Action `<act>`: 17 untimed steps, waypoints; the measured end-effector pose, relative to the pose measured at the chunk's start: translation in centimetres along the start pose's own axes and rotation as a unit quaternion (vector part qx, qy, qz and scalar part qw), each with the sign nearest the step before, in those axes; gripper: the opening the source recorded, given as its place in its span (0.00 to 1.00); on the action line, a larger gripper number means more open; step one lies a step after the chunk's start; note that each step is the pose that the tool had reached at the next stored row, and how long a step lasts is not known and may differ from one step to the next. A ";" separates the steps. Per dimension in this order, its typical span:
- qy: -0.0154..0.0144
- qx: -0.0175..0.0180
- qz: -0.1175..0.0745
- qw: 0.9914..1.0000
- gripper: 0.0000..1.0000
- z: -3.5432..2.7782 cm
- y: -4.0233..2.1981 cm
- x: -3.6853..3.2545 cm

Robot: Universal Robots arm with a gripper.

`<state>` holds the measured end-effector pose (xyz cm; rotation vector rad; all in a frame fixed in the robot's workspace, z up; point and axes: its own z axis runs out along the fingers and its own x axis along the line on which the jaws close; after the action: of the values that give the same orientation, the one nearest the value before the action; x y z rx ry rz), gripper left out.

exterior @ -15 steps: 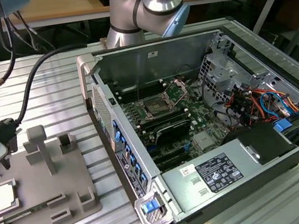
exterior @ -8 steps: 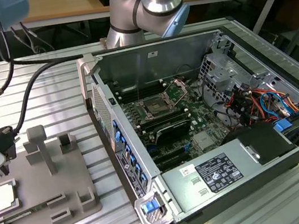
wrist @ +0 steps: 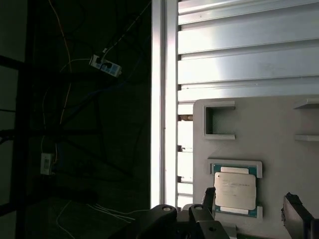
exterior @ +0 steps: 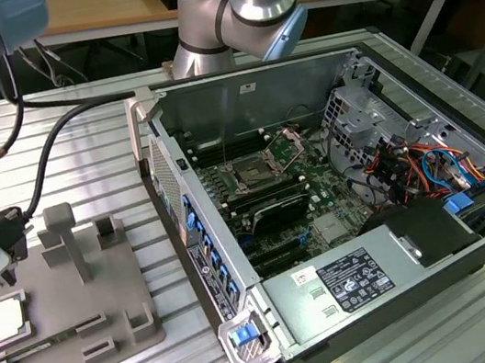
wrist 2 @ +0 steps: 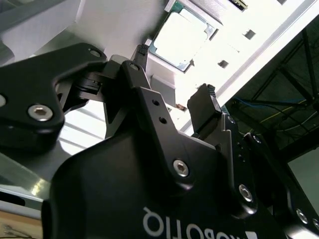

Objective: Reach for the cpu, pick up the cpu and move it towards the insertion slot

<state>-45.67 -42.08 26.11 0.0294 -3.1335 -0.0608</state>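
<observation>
The black two-fingered gripper (wrist: pixel 251 205) hangs partly open and empty just over the small square silvery-topped cpu (wrist: pixel 235 189). The cpu lies in a grey plastic tray (exterior: pixel 104 298) at the exterior view's lower left, well apart from the silver-framed insertion slot (exterior: pixel 251 177) at centre frame.

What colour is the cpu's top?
The cpu top is pale silvery-white, best seen in the first wrist view.
</observation>
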 end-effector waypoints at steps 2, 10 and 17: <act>0.000 0.000 0.000 1.000 0.60 0.04 0.00 0.00; 0.000 0.000 0.000 1.000 0.60 0.10 -0.01 0.00; 0.001 0.000 0.000 1.000 0.60 0.44 -0.13 -0.01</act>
<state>-45.67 -42.19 25.66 0.0294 -3.1312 -0.0615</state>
